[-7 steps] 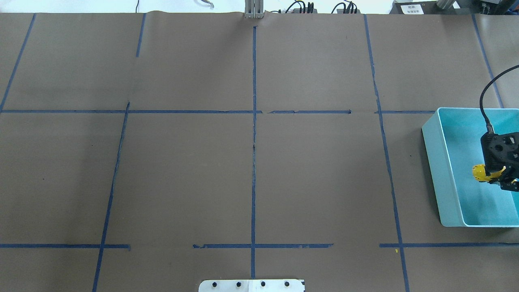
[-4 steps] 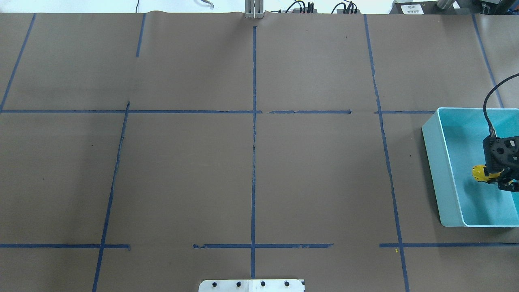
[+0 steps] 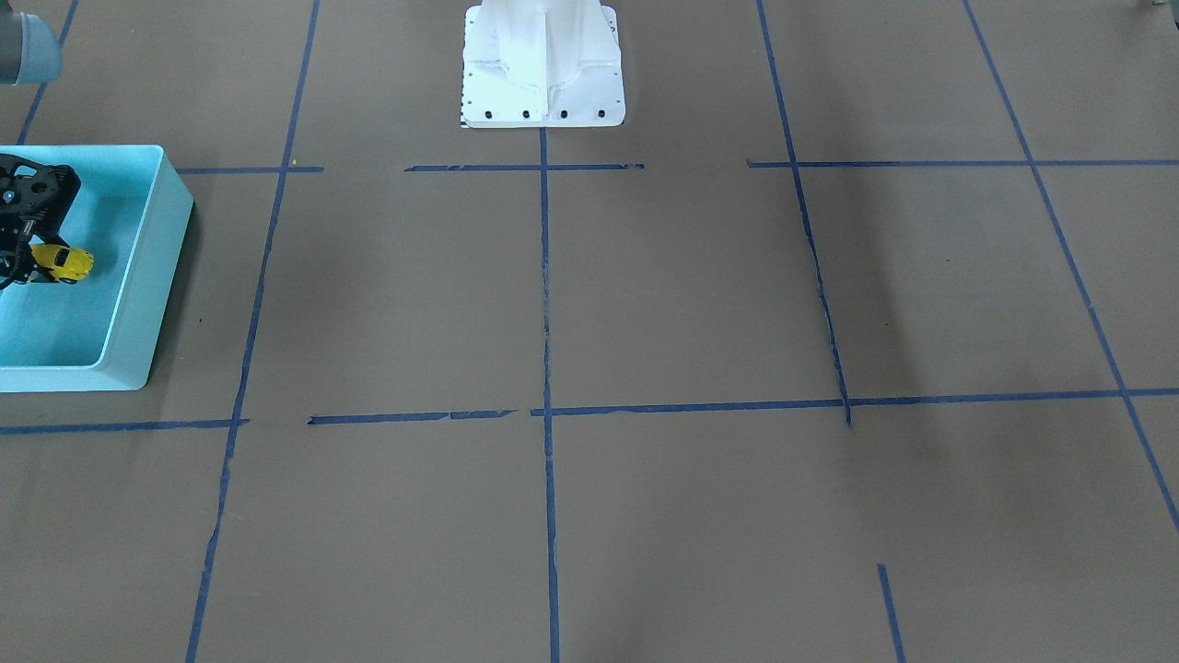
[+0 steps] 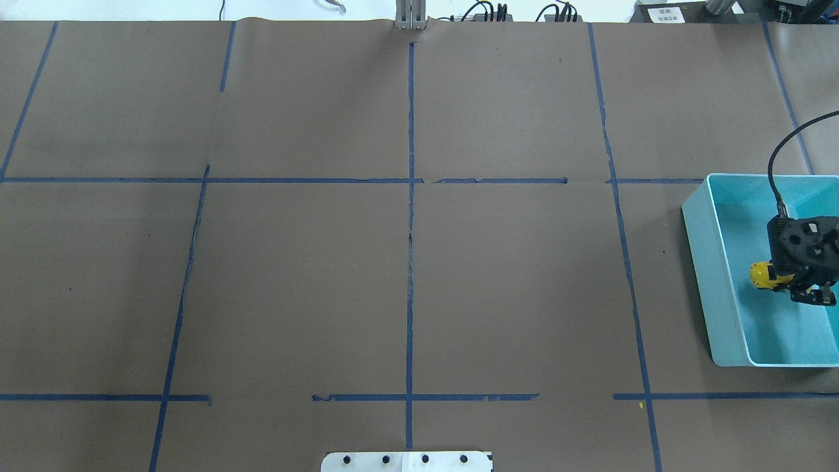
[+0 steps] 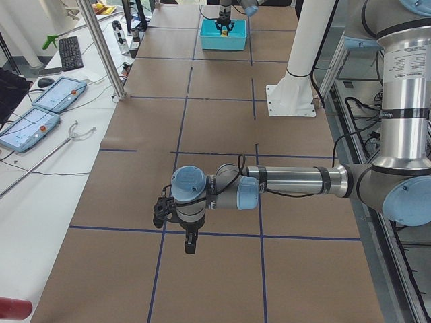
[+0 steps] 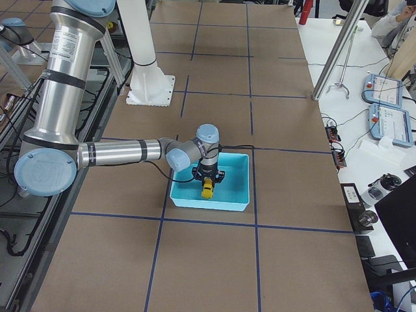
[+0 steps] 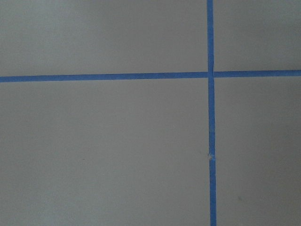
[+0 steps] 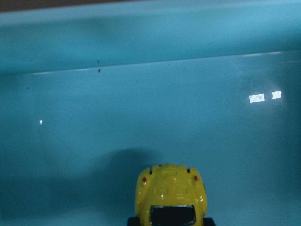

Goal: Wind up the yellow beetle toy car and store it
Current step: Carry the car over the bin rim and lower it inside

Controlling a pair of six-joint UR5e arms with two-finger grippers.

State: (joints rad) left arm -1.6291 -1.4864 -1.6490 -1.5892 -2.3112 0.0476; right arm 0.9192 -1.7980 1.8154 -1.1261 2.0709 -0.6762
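The yellow beetle toy car (image 4: 760,274) hangs in my right gripper (image 4: 790,280), which is shut on its front end inside the turquoise bin (image 4: 711,262). The car's tail sticks out toward the bin's left wall. In the right wrist view the car (image 8: 170,195) sits at the bottom centre above the bin floor (image 8: 141,117), with its shadow under it. The front-facing view shows the car (image 3: 64,262) and bin (image 3: 157,267) at far left. My left gripper (image 5: 190,242) shows only in the exterior left view, low over the bare table; I cannot tell whether it is open.
The table is covered in brown paper with a grid of blue tape (image 4: 410,196). The white robot base (image 3: 543,64) stands at the robot's edge. An operators' side table with tablets (image 6: 390,107) lies beyond the far edge.
My right gripper, still holding the car, has come down and shifted a little to the left inside the bin. The left arm is out of the overhead view throughout.
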